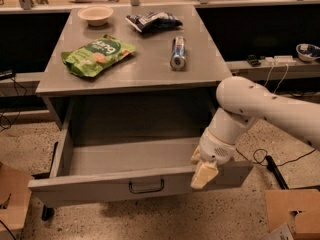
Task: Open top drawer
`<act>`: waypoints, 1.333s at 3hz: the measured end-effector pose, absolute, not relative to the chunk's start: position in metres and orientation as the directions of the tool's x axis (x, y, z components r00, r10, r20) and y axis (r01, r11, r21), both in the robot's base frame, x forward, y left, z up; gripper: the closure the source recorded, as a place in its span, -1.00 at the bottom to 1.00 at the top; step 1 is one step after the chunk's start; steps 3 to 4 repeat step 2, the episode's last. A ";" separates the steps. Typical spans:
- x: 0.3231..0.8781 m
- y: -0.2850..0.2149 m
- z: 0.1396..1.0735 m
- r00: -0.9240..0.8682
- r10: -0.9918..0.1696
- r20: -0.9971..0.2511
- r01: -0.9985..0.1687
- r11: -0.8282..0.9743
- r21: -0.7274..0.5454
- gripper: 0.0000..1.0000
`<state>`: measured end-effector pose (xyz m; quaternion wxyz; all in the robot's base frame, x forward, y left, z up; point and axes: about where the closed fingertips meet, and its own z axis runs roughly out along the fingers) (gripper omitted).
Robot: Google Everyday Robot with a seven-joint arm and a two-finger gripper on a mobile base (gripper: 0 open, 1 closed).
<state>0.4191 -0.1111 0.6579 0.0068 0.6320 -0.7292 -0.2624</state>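
The top drawer (100,190) is pulled far out from under the grey table (135,76). Its deep grey box (127,156) is open to view and holds nothing I can see. A small dark bail handle (146,186) sits at the middle of its front. My gripper (202,170) is at the top edge of the drawer front, right of the handle, on the end of the white arm (260,109) that reaches in from the right. The lower drawers are hidden beneath the open one.
On the table top lie a green chip bag (97,54), a can on its side (177,52), a dark snack bag (152,21) and a bowl (96,14). Cardboard boxes stand at the floor's left (10,204) and right (295,214). Cables (265,159) trail on the right.
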 end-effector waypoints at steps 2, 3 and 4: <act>0.335 -0.118 0.648 -0.316 -0.905 -0.285 -0.864 0.151 0.480 -0.44; 0.335 -0.118 0.648 -0.316 -0.905 -0.285 -0.864 0.151 0.480 -0.44; 0.335 -0.118 0.648 -0.316 -0.905 -0.285 -0.864 0.151 0.480 -0.44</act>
